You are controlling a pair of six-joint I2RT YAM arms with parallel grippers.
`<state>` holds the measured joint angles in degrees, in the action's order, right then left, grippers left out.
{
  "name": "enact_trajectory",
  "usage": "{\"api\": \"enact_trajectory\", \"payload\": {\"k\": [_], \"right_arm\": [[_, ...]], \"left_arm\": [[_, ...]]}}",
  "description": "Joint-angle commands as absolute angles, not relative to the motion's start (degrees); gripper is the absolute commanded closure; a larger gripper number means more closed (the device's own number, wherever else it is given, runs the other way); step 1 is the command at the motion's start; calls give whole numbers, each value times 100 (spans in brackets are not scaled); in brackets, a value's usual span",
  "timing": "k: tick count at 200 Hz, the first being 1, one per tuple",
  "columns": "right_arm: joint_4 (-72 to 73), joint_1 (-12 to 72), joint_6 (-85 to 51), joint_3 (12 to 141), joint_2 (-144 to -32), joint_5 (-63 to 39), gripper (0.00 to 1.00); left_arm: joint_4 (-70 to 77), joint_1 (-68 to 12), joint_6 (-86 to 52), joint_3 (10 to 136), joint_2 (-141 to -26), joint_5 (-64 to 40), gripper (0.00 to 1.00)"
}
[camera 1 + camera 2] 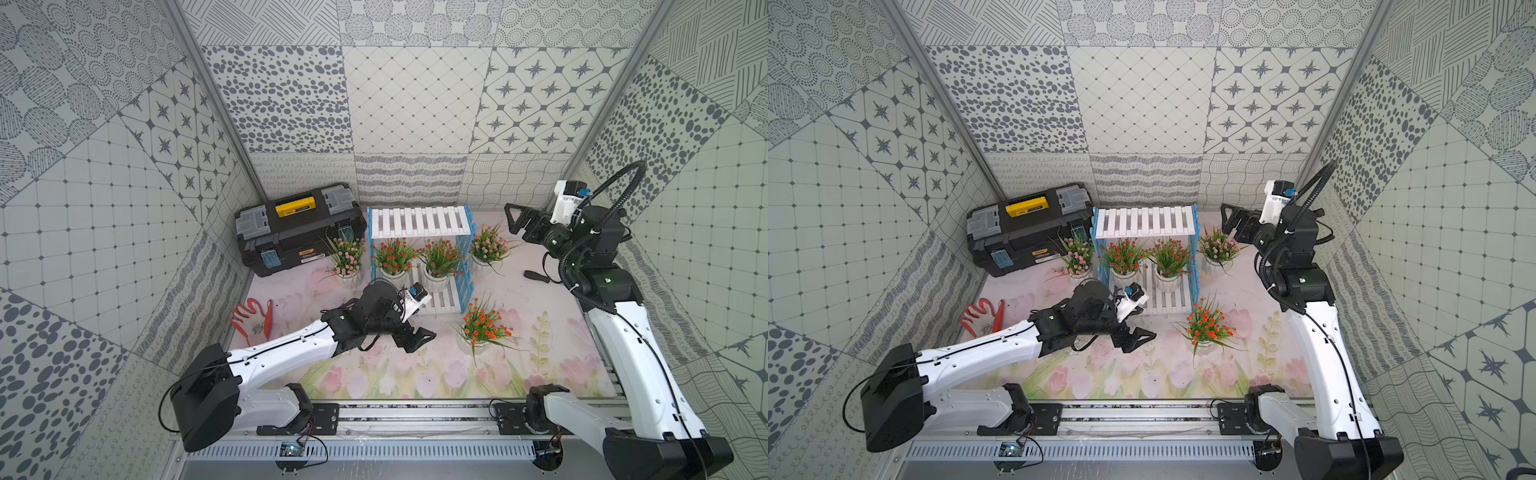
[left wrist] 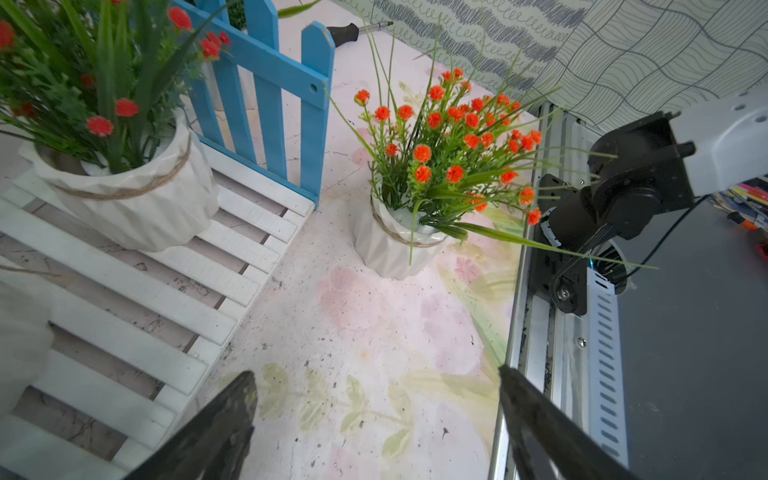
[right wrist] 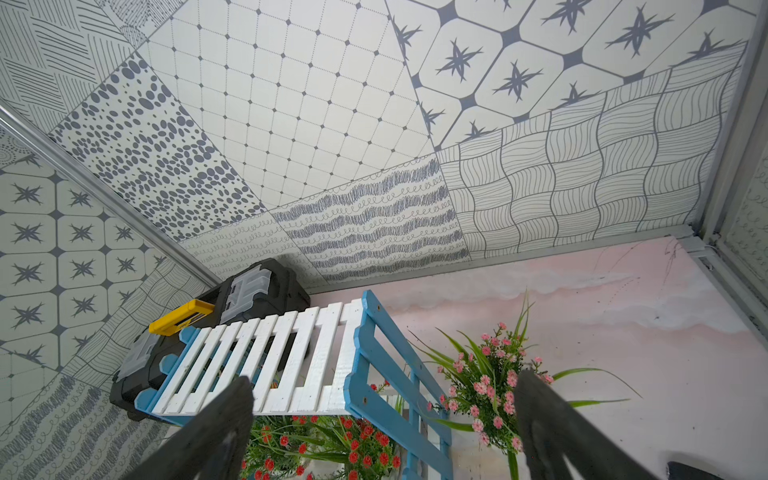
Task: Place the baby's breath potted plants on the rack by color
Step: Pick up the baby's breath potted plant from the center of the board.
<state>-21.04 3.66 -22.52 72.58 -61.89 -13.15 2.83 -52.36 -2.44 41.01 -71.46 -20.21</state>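
The rack (image 1: 419, 220) (image 1: 1144, 222) stands at the back, white slats between blue picket sides. Two red-flowered baby's breath potted plants (image 1: 392, 257) (image 1: 440, 259) sit on its lower tier. One pink plant (image 1: 347, 255) stands on the table left of the rack, another (image 1: 488, 247) (image 3: 486, 386) right of it. An orange-red plant (image 1: 484, 326) (image 2: 449, 145) stands on the table in front of the rack's right end. My left gripper (image 1: 422, 340) (image 2: 376, 399) is open and empty, just left of that plant. My right gripper (image 1: 510, 220) (image 3: 382, 399) hangs open above the right pink plant.
A black toolbox (image 1: 295, 232) with a yellow handle sits left of the rack. An orange and white glove (image 1: 253, 320) lies at the left of the table. A black-handled tool (image 1: 536, 275) lies near the right arm. The metal rail (image 1: 395, 415) runs along the front edge.
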Motion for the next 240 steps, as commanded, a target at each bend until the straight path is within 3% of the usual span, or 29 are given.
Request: {"api": "enact_trajectory", "payload": {"k": [1,32,107,212,240], "right_arm": [[-2004,270,-2337,7179,-6214,-1535,2],[-1893,160,-2355,7092,-6240,-1668,2],[-1283,-52,-2446,6638,-6091,-2055,2],[-1257,-97,-2356,6514,-6069,-2015,2],[-1226,-97,-2373,6470,-6052,-2013,2]], "left_arm": [[2791,-5353,-337,3609,-7438,-2161,9],[3756,-5552,-264,3421,-7886,-2248,9],[5561,-6247,625,3593,-9440,-1198,8],[7278,-6312,373,3867,-10787,-1499,2],[7059,-6311,293,3979,-10801,-1724,1]]}}
